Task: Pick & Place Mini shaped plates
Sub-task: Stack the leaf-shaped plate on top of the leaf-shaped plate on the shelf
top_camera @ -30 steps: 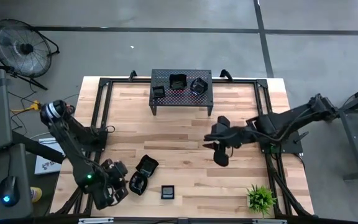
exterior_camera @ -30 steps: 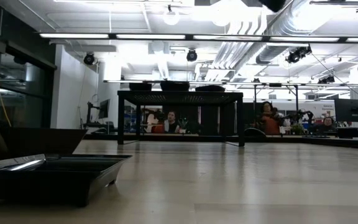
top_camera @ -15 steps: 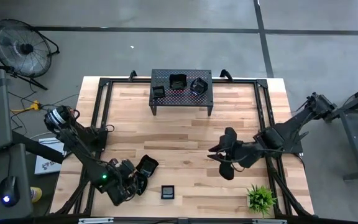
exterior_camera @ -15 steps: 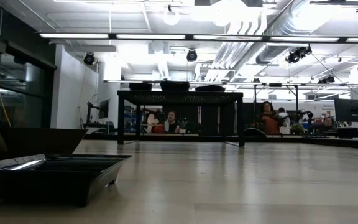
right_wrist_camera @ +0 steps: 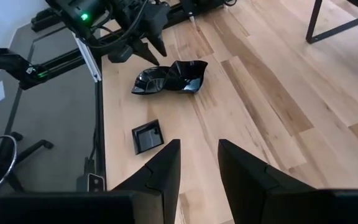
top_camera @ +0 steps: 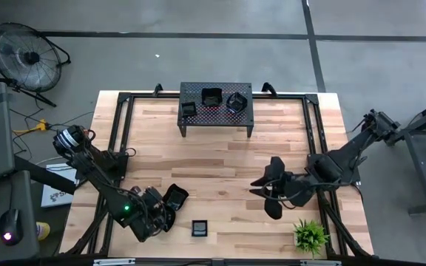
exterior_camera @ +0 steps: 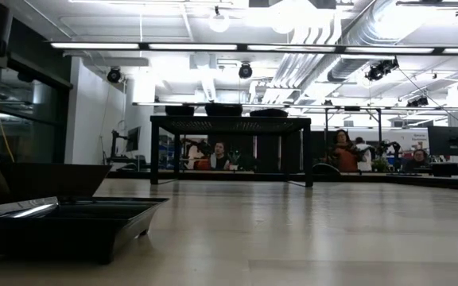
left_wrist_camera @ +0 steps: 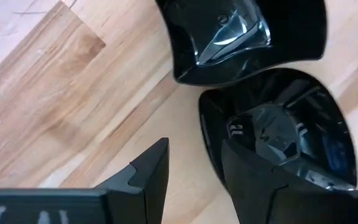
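The left gripper (top_camera: pixel 161 216) has slid in along the bench's near edge away from its left corner, and now sits right at the rounded plate (left_wrist_camera: pixel 284 134), which touches a wavy-rimmed plate (top_camera: pixel 174 196) just behind it; a second ago it stood off beside this pair. Its fingers (left_wrist_camera: pixel 151 171) are spread with nothing between them, one tip over bare wood beside the rounded plate's rim, the other over the dish, so by my reading it is lining up to straddle that rim for a pick, not yet gripping. The right gripper (top_camera: pixel 271 201) has drawn back from mid-bench toward the right side, fingers (right_wrist_camera: pixel 163 165) parted and empty, leaving room. A small square plate (top_camera: pixel 200 228) lies alone at the near edge, and three plates (top_camera: pixel 211 97) already rest on the perforated stand (top_camera: pixel 247 112) at the far edge, so three remain to move
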